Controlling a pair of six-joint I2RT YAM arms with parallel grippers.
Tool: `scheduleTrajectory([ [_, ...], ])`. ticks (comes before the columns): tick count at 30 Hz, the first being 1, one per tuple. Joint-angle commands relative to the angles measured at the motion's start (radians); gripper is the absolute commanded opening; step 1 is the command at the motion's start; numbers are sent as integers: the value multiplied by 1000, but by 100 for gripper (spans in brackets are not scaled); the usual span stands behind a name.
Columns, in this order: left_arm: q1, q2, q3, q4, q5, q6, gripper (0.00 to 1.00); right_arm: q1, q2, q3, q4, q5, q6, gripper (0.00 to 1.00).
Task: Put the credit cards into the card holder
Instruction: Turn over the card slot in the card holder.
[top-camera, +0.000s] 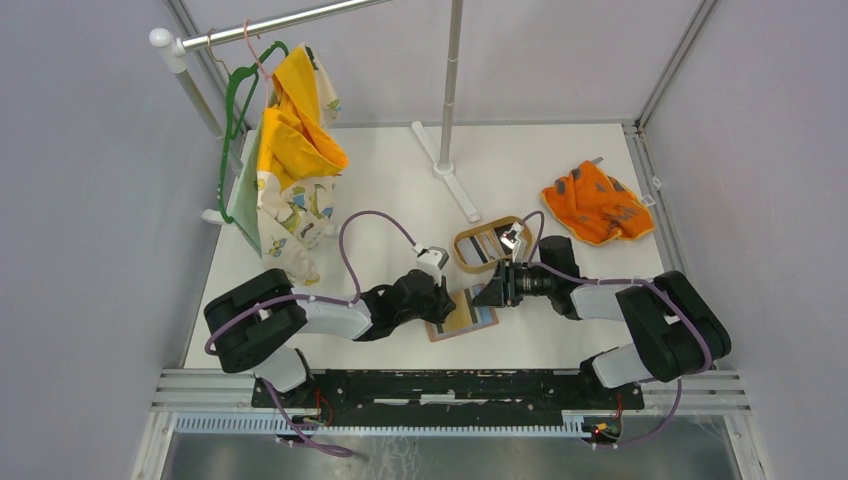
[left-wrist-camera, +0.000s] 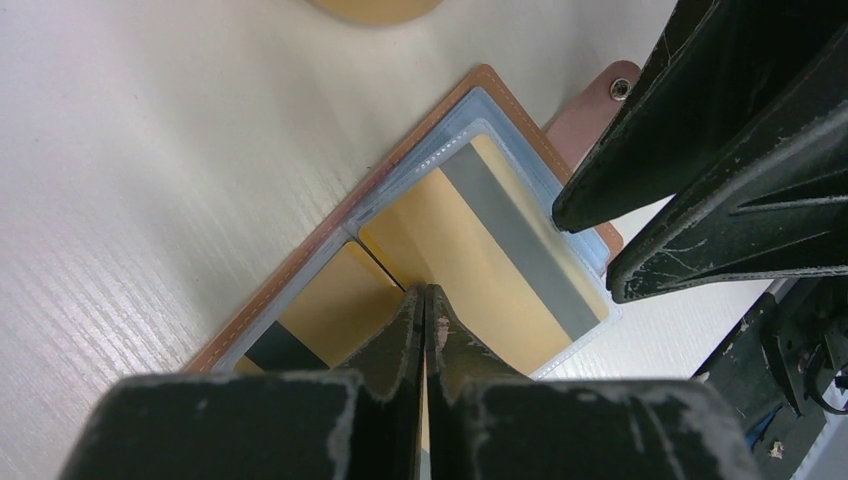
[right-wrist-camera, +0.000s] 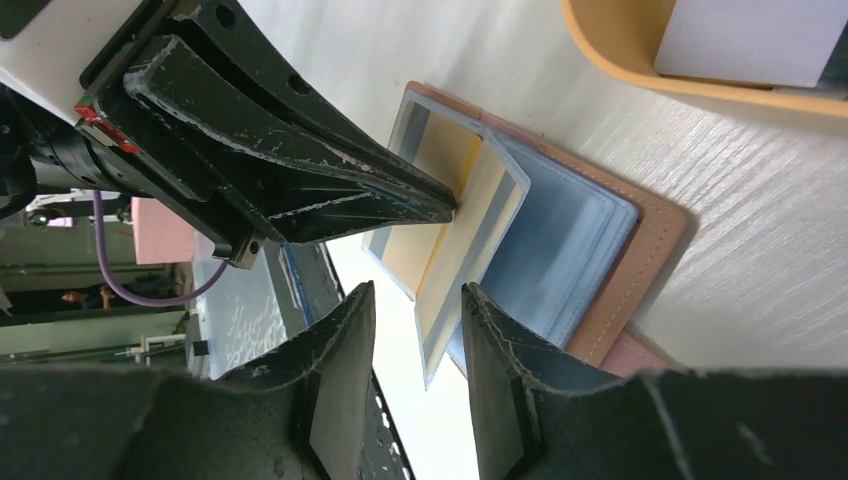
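Two yellowish credit cards (left-wrist-camera: 480, 262) inside card holder (top-camera: 462, 316), open on bench (top-camera: 400, 180), lower centre of top view. Pressed by clenched left pincer (left-wrist-camera: 425, 292); raised leaf (right-wrist-camera: 470, 240) straddled by parted right pincer (right-wrist-camera: 418, 292).

Top camera looks down from behind — both wrist cameras share the card holder (right-wrist-camera: 570, 250), close.

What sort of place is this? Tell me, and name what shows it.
Probably a robotics lab cell, not a home: a white tabletop boxed in by plain grey panel walls, a slotted aluminium mounting rail along its near edge, and a metal clothes rail with a green hanger.
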Motion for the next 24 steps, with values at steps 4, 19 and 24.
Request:
scheduleTrajectory([
  [4, -1, -56, -2, -12, -29, -37, 5, 4, 32, -48, 317, -76, 192, 42],
  [19, -1, -122, -33, -23, -54, -56, 9, 38, 85, -68, 541, -91, 319, 41],
  [24, 0, -157, -49, -52, -83, -61, 9, 68, 115, -59, 553, -88, 319, 40],
])
